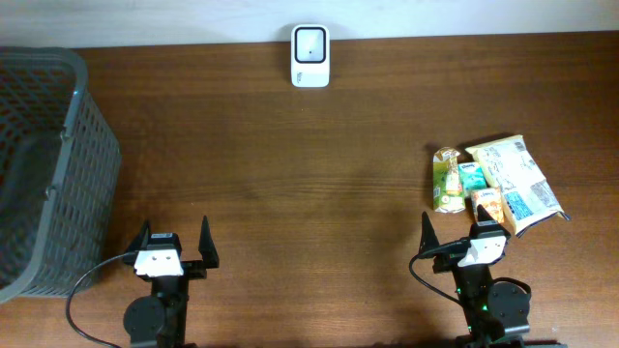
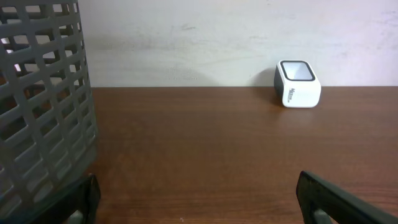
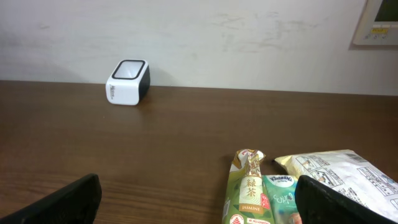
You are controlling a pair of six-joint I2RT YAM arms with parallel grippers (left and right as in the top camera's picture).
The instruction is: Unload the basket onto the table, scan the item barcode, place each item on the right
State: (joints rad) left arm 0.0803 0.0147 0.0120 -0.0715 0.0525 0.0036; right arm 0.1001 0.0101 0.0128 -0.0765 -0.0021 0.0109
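A white barcode scanner (image 1: 310,56) stands at the table's far edge, its window facing up; it also shows as the scanner (image 2: 298,84) and the scanner (image 3: 128,82) in the wrist views. A cluster of items lies at the right: a green jasmine tea packet (image 1: 448,180) (image 3: 249,190), a teal tissue pack (image 1: 473,177) (image 3: 283,196), a large white-and-yellow bag (image 1: 513,174) (image 3: 339,174) and a small orange packet (image 1: 488,206). My right gripper (image 1: 462,232) (image 3: 198,186) is open just in front of this cluster, holding nothing. My left gripper (image 1: 176,244) (image 2: 198,186) is open and empty at the near left.
A tall dark grey mesh basket (image 1: 39,164) (image 2: 43,106) stands at the left edge, close beside the left gripper. Bare brown wood lies between the arms and the scanner. A wall panel (image 3: 376,22) hangs behind the table at the right.
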